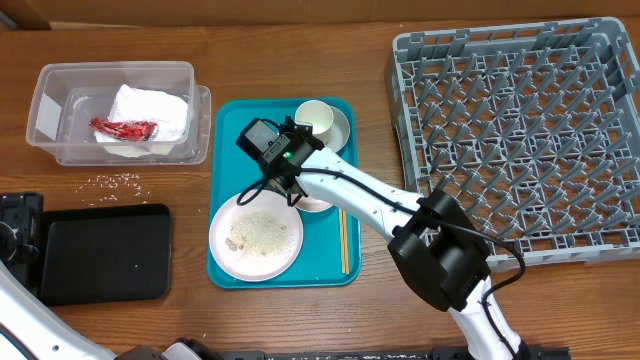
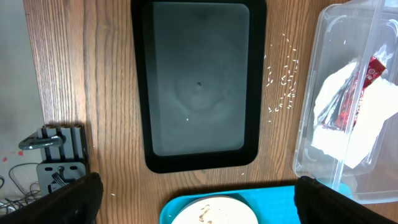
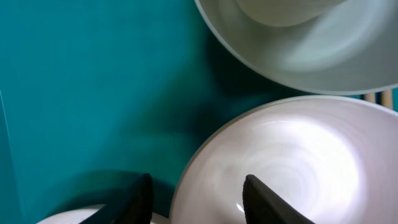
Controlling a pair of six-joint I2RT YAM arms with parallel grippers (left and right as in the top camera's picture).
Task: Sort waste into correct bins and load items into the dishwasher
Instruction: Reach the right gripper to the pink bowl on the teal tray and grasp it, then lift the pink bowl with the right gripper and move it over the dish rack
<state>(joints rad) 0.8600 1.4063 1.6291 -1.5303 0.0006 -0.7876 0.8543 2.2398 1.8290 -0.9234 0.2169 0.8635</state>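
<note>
At the bottom edge of the right wrist view, the right gripper (image 3: 198, 190) stands with its jaws apart, astride the rim of the pale pink bowl (image 3: 298, 162). One finger hangs outside, over the teal tray (image 3: 93, 93); the other hangs inside the bowl. Neither finger appears to touch the rim, so nothing is gripped yet. The step in hand is judged to be picking up this bowl for the dish rack (image 1: 520, 130).

1. Seat the fingertips well below the rim, then close squarely on the wall. A smooth wall is likely to slip from a shallow pinch.
2. Lift straight up. The grey-green bowl (image 3: 323, 62), with the cream cup (image 1: 313, 118) inside it, lies just beside at the top of that frame. The pink plate (image 1: 222, 250), carrying rice scraps (image 1: 262, 232), lies just beside at lower left. A sideways drag may knock either.
3. Carry the bowl to the rack at the right of the overhead frame and stand it between pegs.

At the bottom of the left wrist view, the left gripper (image 2: 199, 186) is wide open and empty above the desk (image 2: 93, 93), near the black tray (image 2: 199, 81). Keep it clear.

At upper left of the overhead frame, the clear tub (image 1: 60, 110) holds the napkin (image 1: 150, 105) and red wrapper (image 1: 125, 128).
</note>
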